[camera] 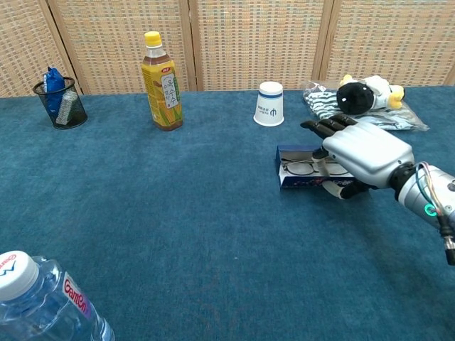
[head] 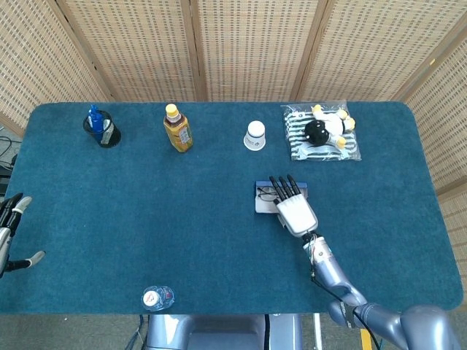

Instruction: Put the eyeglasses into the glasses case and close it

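Head view: the right robot hand (head: pixel 294 210) lies palm down over the near half of the open glasses case (head: pixel 264 197), its dark fingers (head: pixel 281 187) stretched flat and close together across the case toward the far edge of the blue-carpeted bench (head: pixel 146 219). The eyeglasses (head: pixel 265 193) sit inside the case, partly hidden by the fingers. The case lies right of the bench's middle. The left robot hand (head: pixel 10 230) hangs off the left edge, fingers apart and holding nothing. Along the far edge stand a mesh pen cup (head: pixel 101 128), a tea bottle (head: pixel 178 128), an upturned paper cup (head: pixel 255 135) and, toward the far right corner, a bagged plush toy (head: pixel 322 131). A water bottle (head: pixel 156 297) stands at the near edge.

Chest view: the right robot hand (camera: pixel 362 153) lies flat over the right part of the glasses case (camera: pixel 298 174), gripping its near wall between thumb and index finger. The eyeglasses (camera: pixel 302 168) show lens-up in the open tray, left of the hand. Behind stand the paper cup (camera: pixel 269 104), the tea bottle (camera: pixel 161 72), the pen cup (camera: pixel 60 98) and the plush toy (camera: pixel 362 96). The water bottle (camera: pixel 43 302) fills the near left corner.
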`<state>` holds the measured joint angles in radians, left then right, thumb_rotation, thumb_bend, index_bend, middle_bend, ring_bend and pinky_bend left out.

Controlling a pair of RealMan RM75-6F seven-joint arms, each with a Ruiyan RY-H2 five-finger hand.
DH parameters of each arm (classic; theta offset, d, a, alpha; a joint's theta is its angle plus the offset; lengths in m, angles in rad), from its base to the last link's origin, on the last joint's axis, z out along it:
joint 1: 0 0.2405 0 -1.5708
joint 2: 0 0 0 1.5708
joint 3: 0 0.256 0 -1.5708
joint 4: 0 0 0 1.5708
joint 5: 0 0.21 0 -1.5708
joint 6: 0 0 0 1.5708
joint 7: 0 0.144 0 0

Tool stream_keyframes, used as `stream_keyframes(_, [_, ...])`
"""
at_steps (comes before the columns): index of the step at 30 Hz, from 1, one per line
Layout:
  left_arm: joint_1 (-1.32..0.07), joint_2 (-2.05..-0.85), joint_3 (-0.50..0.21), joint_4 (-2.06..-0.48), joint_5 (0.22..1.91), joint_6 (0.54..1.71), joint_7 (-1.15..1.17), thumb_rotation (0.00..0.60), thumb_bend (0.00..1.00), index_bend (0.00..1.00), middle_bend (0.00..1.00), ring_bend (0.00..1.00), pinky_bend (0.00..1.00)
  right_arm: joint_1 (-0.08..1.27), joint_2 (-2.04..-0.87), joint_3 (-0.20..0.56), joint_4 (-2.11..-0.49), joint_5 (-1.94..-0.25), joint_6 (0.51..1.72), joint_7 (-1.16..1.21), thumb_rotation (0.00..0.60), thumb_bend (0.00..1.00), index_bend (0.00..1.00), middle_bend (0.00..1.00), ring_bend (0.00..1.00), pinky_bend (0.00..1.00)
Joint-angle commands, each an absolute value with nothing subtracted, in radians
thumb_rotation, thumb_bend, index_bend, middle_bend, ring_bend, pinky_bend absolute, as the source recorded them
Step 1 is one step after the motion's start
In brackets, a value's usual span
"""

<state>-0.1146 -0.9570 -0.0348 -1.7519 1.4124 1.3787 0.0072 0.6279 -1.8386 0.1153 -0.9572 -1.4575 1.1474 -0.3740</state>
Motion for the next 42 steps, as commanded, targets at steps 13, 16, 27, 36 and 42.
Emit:
stream_keyframes(13, [-0.108,-0.953,-0.027,-1.758,1.435,1.394,0.003,0.600,0.00,0.00,0.00,0.00,0.00,0.547,-1.560,-0.050,-1.323,-1.573,1.174,-0.438,0.600,0.57,0.74,0.00,0.00,0.03])
stream_keyframes(16, [-0.107,-0.953,-0.026,-1.758,1.437,1.395,0.004,0.600,0.00,0.00,0.00,0.00,0.00,0.540,-1.510,-0.084,-1.386,-1.599,1.169,-0.457,0.600,0.57,0.74,0.00,0.00,0.03])
stream_keyframes(27, [-0.111,-0.959,-0.025,-1.760,1.431,1.385,0.020,0.600,0.00,0.00,0.00,0.00,0.00,0.553,-1.455,-0.053,-1.511,-1.549,1.102,-0.562,0.600,0.57,0.74,0.00,0.00,0.03])
stream_keyframes(36, [-0.113,-0.959,-0.027,-1.758,1.424,1.380,0.021,0.600,0.00,0.00,0.00,0.00,0.00,0.582,-1.469,0.021,-1.508,-1.453,1.048,-0.657,0.600,0.57,0.74,0.00,0.00,0.03])
stream_keyframes(42, [-0.115,-0.960,-0.027,-1.756,1.420,1.375,0.021,0.600,0.00,0.00,0.00,0.00,0.00,0.597,-1.471,0.052,-1.506,-1.388,1.019,-0.712,0.600,0.57,0.74,0.00,0.00,0.03])
